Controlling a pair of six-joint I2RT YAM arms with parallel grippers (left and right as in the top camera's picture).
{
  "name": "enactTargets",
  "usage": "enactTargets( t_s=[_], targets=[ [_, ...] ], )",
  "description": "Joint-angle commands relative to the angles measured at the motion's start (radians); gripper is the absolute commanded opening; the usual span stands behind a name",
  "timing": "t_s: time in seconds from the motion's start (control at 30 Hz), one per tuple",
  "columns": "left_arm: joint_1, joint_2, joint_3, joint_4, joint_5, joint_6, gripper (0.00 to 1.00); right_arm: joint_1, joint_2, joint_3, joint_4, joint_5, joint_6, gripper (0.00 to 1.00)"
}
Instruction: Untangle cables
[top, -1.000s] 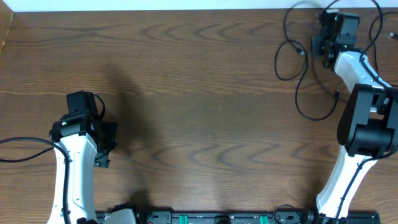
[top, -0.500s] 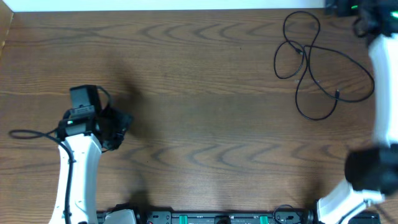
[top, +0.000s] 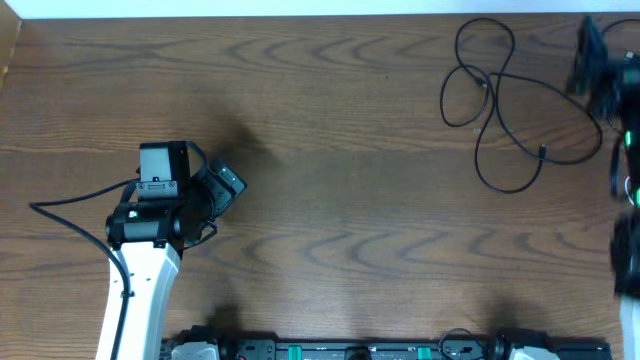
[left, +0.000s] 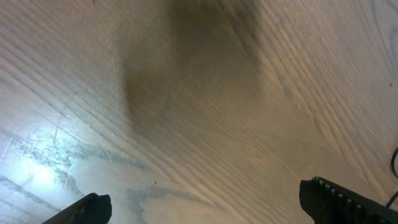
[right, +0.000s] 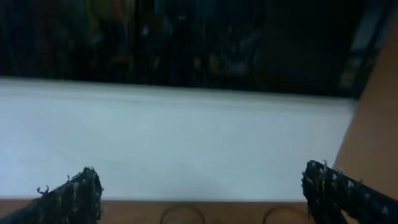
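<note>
The right arm has swung off the cables (top: 490, 82) it was crouched over a second ago and now sits at the far right edge of the desk (top: 350, 150). The left arm has crept forward and rightward over bare wood. The cables lie loose in the back right corner, black loops crossing one another, and nothing touches them, so I'd say the untangling isn't being worked at just now and a fresh grasp is needed.

From above, the right tool (right: 200, 180) is a blur. Its own camera shows the fingers spread wide and empty, aimed at a pale wall, with two faint cable loops at the bottom edge. The left tool (left: 205, 196) is likewise fully spread over bare desk, holding nothing, well apart from the cables.
</note>
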Motion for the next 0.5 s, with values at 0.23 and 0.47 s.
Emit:
enactTargets(
  t_s=[0.23,0.47],
  targets=[
    [-0.003,-0.002,-0.001,-0.003,-0.021,0.014,1.0,0.007,-0.369,-0.04,-0.185,0.001,0.026,0.99],
    [-0.003,-0.002,-0.001,-0.003,-0.021,0.014,0.99,0.007,-0.468,-0.04,-0.47,0.001,0.026,0.99]
  ],
)
